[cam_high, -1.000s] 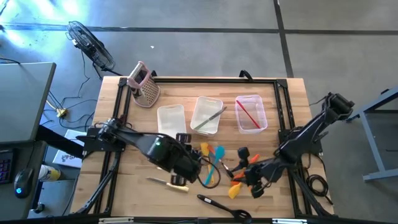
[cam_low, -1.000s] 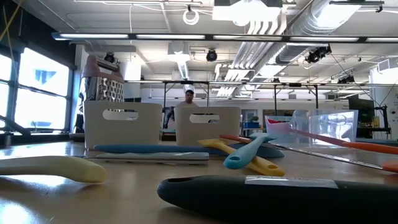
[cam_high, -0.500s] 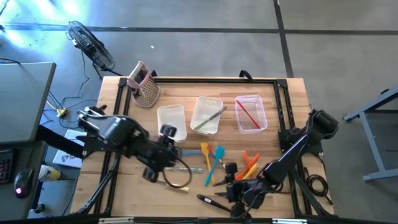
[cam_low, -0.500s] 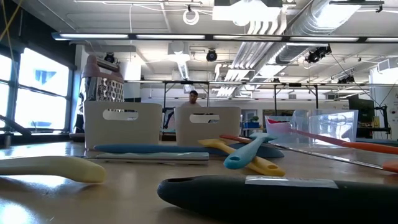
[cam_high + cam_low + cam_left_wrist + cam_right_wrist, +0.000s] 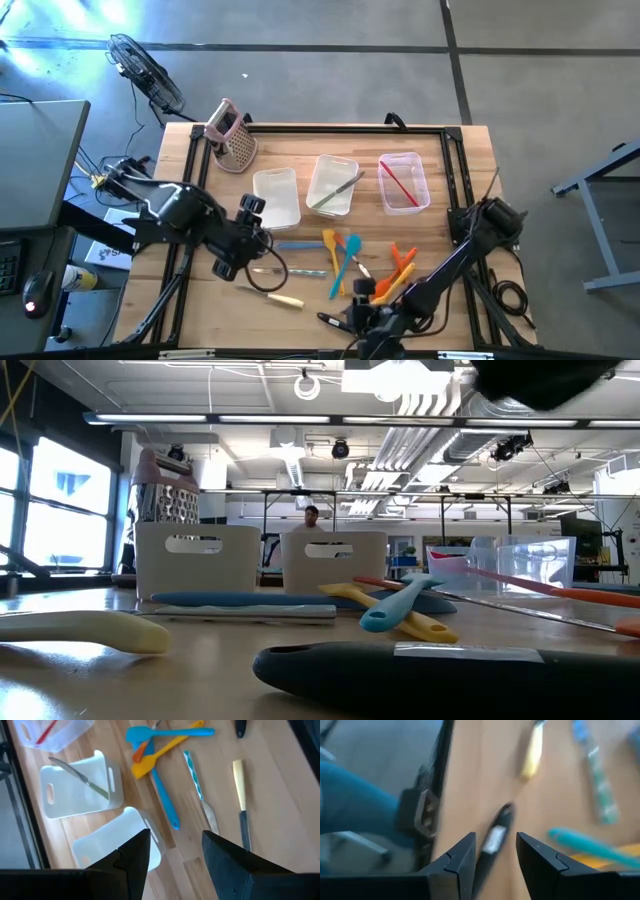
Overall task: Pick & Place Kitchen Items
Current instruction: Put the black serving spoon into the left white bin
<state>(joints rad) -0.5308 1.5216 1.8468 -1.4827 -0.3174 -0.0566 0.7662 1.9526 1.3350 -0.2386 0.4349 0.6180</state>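
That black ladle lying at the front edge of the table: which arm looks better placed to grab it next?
Probably the right. Its pincer hangs open directly over the black ladle, whose handle shows between the fingers in the right wrist view. The left pincer, also open, is farther off beside the empty bin.

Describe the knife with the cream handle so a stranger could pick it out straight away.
Start at the three bins along the far side of the table and go to the near edge below the leftmost one. The knife lies alone there on bare wood, left of the spatula pile. Its pale cream handle sets it apart from the teal patterned knife just beyond.
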